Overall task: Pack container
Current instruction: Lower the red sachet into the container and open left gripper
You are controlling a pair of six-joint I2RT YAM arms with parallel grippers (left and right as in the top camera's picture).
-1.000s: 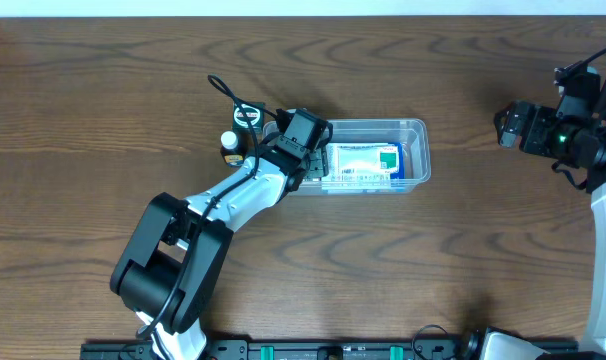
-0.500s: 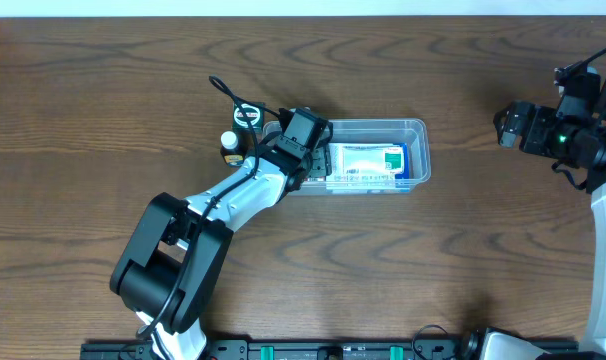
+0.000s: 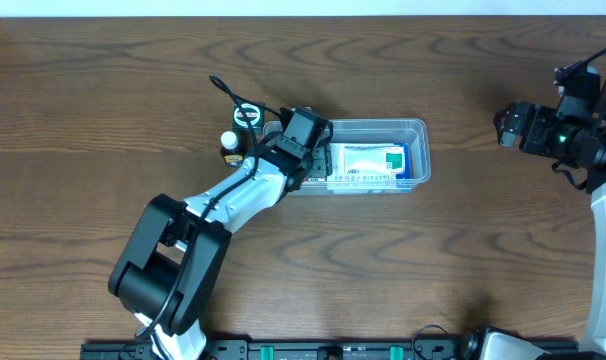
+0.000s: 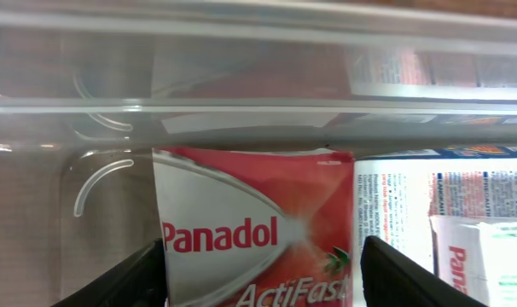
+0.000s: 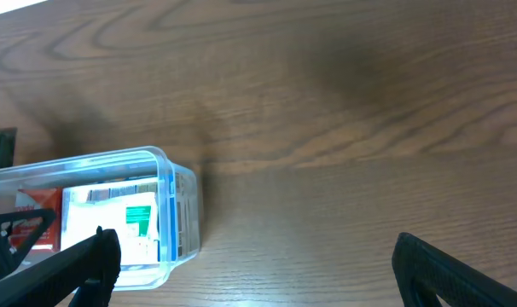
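1. My left gripper point(image 4: 263, 249) is gripping the red box point(image 4: 250, 213). Both fingers point(image 4: 143, 277) are lying against its sides, with the jaws part-way apart at the box's width.
2. The red box is sitting low inside the left end of the container point(image 4: 241, 104). I cannot tell whether it is touching the floor.
3. Just to its right, the carton point(image 4: 393, 205) is lying flat in the container. A white pack point(image 4: 485, 256) is showing at the carton's right.
4. The container wall is rising just beyond the red box. The container itself is resting mid-table point(image 3: 103, 100), with a small bottle point(image 3: 228, 142) standing just outside its left end.
5. My right gripper point(image 5: 254, 243) is hanging wide open and empty, well apart to the right and facing the container.
6. Judgement: I am setting the red box into the container, at the end of that placement.
7. Next move: this is calling for widening the jaws to release, then lifting straight up. That way the fingers are clearing the rim without dragging the red box or nudging the carton. The bottle is looking like a likely next item, though that is only a guess.
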